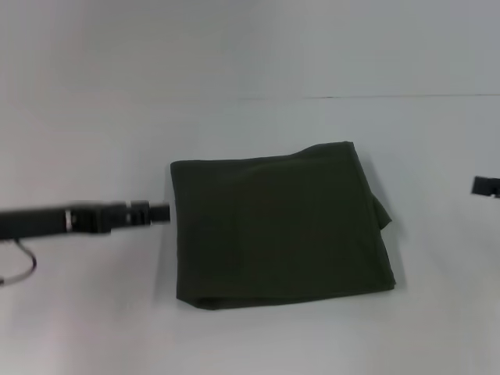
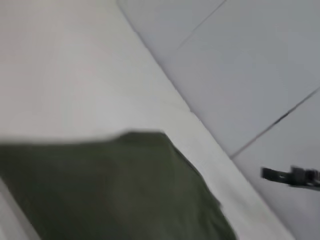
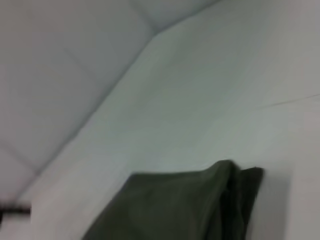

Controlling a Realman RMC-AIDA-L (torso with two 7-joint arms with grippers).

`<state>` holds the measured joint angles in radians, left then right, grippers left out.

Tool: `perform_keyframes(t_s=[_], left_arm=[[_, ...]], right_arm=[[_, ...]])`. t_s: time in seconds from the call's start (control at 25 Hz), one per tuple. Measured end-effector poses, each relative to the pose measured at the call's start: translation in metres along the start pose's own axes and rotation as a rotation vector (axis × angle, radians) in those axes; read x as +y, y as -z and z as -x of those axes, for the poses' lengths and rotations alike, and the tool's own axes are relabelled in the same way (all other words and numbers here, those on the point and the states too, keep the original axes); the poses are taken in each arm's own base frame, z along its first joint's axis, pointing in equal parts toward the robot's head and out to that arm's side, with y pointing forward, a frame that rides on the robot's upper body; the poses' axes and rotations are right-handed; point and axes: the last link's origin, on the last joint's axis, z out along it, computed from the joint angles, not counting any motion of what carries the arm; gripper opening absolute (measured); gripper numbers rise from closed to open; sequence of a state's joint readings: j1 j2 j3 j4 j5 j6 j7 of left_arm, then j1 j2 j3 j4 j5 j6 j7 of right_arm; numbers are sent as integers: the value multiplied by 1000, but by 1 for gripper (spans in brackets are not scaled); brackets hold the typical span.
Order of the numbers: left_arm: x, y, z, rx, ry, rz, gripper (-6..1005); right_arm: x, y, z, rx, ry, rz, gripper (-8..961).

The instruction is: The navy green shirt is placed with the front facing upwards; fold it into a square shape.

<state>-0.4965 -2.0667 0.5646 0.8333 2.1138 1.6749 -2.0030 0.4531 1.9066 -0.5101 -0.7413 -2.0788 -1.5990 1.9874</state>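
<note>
The navy green shirt (image 1: 280, 224) lies folded into a rough square in the middle of the white table, plain olive side up, with no lettering showing. A small flap sticks out at its right edge. My left gripper (image 1: 160, 212) reaches in low from the left, its tip just beside the shirt's left edge. Only the tip of my right gripper (image 1: 486, 186) shows at the right border, well away from the cloth. The left wrist view shows the shirt (image 2: 115, 190) with the right gripper (image 2: 290, 176) far off. A folded corner of the shirt (image 3: 190, 205) shows at the bottom of the right wrist view.
The white table (image 1: 94, 312) spreads around the shirt on all sides. Its far edge meets a pale wall (image 1: 234, 47) behind. A thin cable (image 1: 23, 262) loops under the left arm.
</note>
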Motion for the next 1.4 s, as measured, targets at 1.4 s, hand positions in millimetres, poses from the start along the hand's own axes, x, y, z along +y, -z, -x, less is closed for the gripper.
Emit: perform_keyframes(t_s=[1.4], left_arm=[[27, -51, -59, -171, -425, 20, 711]], right_arm=[[71, -106, 14, 20, 578, 203, 941]])
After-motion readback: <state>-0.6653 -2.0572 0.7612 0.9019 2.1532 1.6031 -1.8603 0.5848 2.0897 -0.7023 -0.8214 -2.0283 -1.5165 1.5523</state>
